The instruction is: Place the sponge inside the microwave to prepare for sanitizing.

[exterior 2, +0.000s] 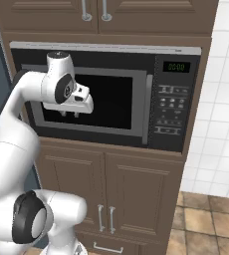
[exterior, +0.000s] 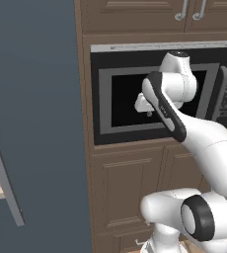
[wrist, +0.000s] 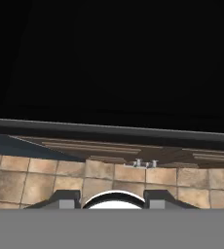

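One microwave with door shut, one gripper, two upper cabinet handles, two lower cabinet doors.

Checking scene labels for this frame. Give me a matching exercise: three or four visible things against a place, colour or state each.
Things:
1. microwave door
2. microwave clock display
3. gripper
4. tiled wall

Descriptions:
A. green digits on black
B. white, to the right of the cabinets
C. closed, dark window in a grey frame
D. in front of the door window, fingers pointing down

Pairs: 1-C, 2-A, 3-D, 4-B
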{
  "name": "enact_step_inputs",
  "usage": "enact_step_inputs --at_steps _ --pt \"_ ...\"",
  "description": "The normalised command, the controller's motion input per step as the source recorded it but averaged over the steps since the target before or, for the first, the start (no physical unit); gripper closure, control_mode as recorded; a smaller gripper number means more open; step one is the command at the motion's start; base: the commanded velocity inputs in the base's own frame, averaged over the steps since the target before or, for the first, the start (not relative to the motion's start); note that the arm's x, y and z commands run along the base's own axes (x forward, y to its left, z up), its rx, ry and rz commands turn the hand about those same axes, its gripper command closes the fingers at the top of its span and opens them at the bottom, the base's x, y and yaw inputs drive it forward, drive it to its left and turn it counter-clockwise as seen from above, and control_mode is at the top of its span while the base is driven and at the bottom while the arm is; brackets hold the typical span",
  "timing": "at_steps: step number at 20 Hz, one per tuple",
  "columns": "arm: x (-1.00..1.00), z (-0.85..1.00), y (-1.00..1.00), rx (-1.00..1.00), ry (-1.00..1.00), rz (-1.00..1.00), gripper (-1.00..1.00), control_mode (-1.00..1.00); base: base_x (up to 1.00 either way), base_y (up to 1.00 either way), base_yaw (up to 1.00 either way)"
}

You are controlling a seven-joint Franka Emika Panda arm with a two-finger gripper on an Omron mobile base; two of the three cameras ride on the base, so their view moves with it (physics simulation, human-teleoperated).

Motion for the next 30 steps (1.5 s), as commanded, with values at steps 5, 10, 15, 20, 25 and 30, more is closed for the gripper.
enact_step_inputs --at_steps 5,10,15,20,25,30 --pt "-0.06 0.00 0.00 0.00 0.00 0.00 -1.00 -1.00 0.00 0.00 0.00" --pt "-0.19 0.00 0.00 0.00 -0.07 0.00 -1.00 -1.00 0.00 0.00 0.00" --pt "-0.40 0.07 -0.07 0.00 -0.11 0.00 -1.00 -1.00 0.00 0.00 0.00" --pt "-0.71 0.34 -0.23 0.02 -0.22 -0.05 -1.00 -1.00 0.00 0.00 0.00" --pt "-0.79 0.46 -0.55 0.06 -0.22 -0.15 -1.00 -1.00 0.00 0.00 0.00" --pt "-0.20 0.27 -0.81 0.00 -0.04 -0.21 -1.00 -1.00 0.00 0.00 0.00"
